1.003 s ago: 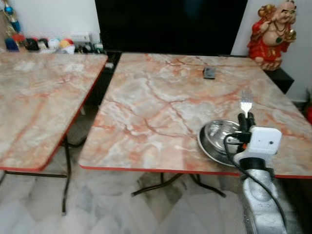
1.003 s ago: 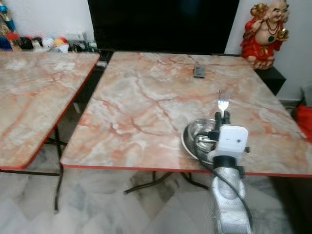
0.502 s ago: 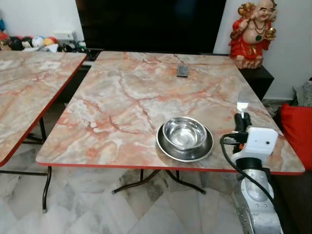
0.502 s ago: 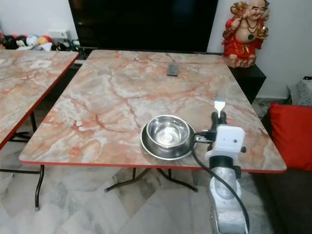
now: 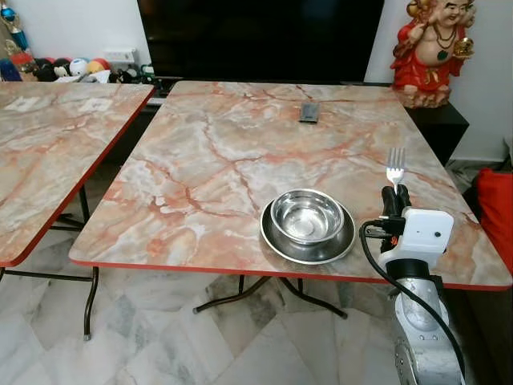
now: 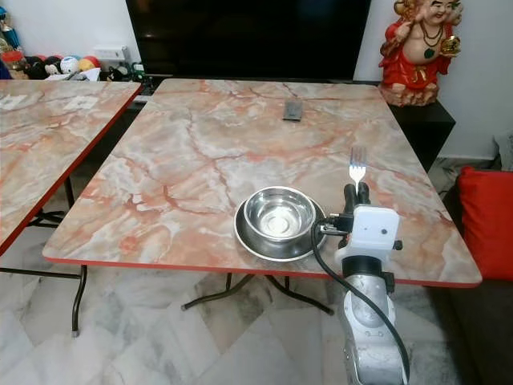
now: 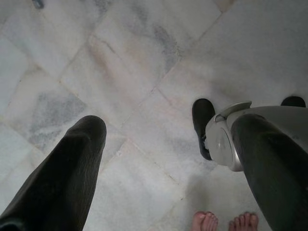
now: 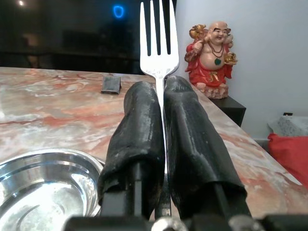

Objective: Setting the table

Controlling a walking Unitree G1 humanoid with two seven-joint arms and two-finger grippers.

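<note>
Seen from above and in front: a marble-patterned folding table [image 5: 240, 160] with a red edge, pink and orange veins running across its top. Near the front edge, right of centre, a steel bowl [image 5: 306, 215] sitting inside a shallow steel plate [image 5: 276, 241]. Just to the right of these, held over the table near its front right corner, the right gripper [image 5: 393, 196], its two black fingers pressed together on the handle of a silver fork [image 5: 395, 166]. Fork nearly level, tines pointing forward and away from the robot, clear of the tabletop. Close beside the bowl and plate, but not touching them. Behind the fingers, a white wrist housing with a black cable looping down along the silver arm.

Further back on the same table, a small dark flat object [image 5: 309, 112], perhaps a remote, lying alone near the far edge. Beyond that, a large black screen [image 5: 264, 40] against the wall. At the far right corner, on a low dark stand, a red and gold laughing Buddha figurine [image 5: 433, 48]. At the right edge, a red cushion [image 6: 481, 220].

To the left, across a narrow gap, a second marble-patterned table [image 5: 48, 160]. Behind it, a row of small colourful toys [image 5: 64, 68] along the wall.

Left gripper [image 7: 168, 159] hanging low over pale marble floor tiles [image 7: 134, 62], fingers spread wide, holding nothing. Below it, the robot's black foot and a person's bare toes [image 7: 224, 222].
</note>
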